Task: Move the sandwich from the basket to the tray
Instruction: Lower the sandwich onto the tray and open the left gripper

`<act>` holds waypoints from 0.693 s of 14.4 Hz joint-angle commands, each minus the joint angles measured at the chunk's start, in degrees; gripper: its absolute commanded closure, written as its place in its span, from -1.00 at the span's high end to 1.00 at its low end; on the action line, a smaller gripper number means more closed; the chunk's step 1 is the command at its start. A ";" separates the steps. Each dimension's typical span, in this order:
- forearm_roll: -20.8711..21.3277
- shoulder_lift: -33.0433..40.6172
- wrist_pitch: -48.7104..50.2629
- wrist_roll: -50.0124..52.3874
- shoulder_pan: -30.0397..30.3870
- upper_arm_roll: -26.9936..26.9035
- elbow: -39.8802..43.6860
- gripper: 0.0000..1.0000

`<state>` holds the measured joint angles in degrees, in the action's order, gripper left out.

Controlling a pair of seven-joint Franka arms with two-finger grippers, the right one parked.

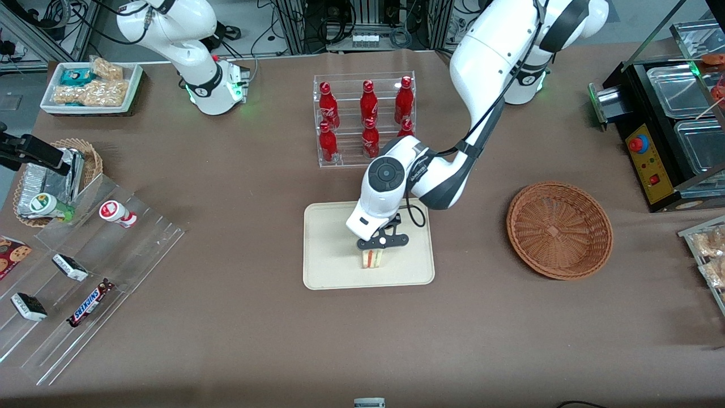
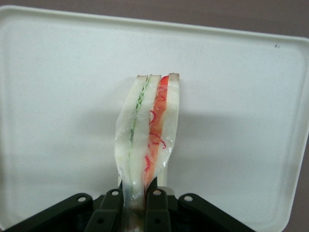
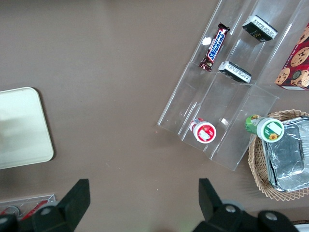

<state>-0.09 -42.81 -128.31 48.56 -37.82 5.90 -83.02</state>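
Clear-wrapped sandwich (image 2: pixel 147 140) w/ red-orange stripe, upright betw. gripper (image 1: pixel 380 242) fingers (image 2: pixel 155 208), over tray (image 1: pixel 328 249)

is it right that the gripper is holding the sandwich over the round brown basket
Not quite. The gripper does hold the sandwich, but over the tray, not the basket, which sits empty toward the working arm's end of the table. The front view shows it.

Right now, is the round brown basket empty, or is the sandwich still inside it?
Empty. The basket shows only bare weave; the gripper holds the sandwich over the tray.
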 commanded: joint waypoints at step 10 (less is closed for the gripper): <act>1.58 16.43 17.20 3.56 2.13 -3.77 0.24 1.00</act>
<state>0.67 -30.50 -113.49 51.58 -36.76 4.11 -79.47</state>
